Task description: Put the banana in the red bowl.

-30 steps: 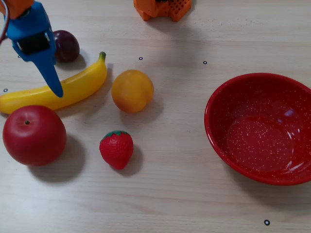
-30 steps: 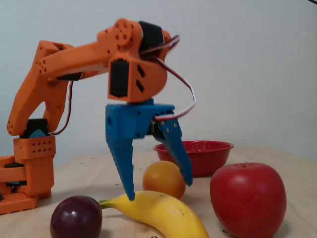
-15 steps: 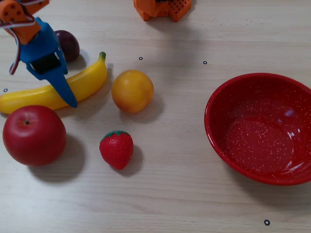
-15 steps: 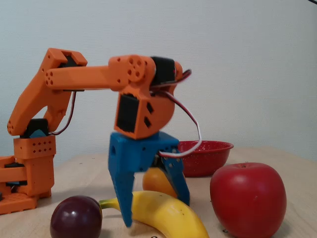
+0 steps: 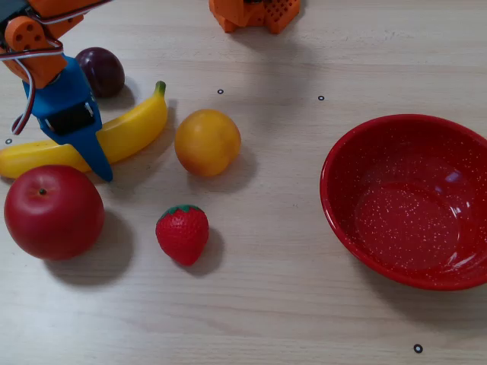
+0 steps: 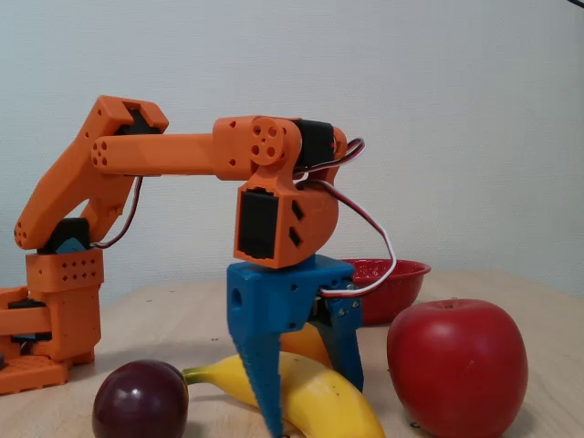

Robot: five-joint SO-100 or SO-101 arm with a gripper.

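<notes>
Watch out: the banana (image 5: 122, 135) is smooth and shiny, so it could slip or roll out when you squeeze. The red apple (image 5: 53, 211) sits very close, and a finger could bump it. Your tool (image 6: 310, 406) is open wide, with one blue finger on each side of the banana, down near the bench (image 5: 289, 304). The banana lies flat there, well apart from the red bowl (image 5: 338, 205).
</notes>
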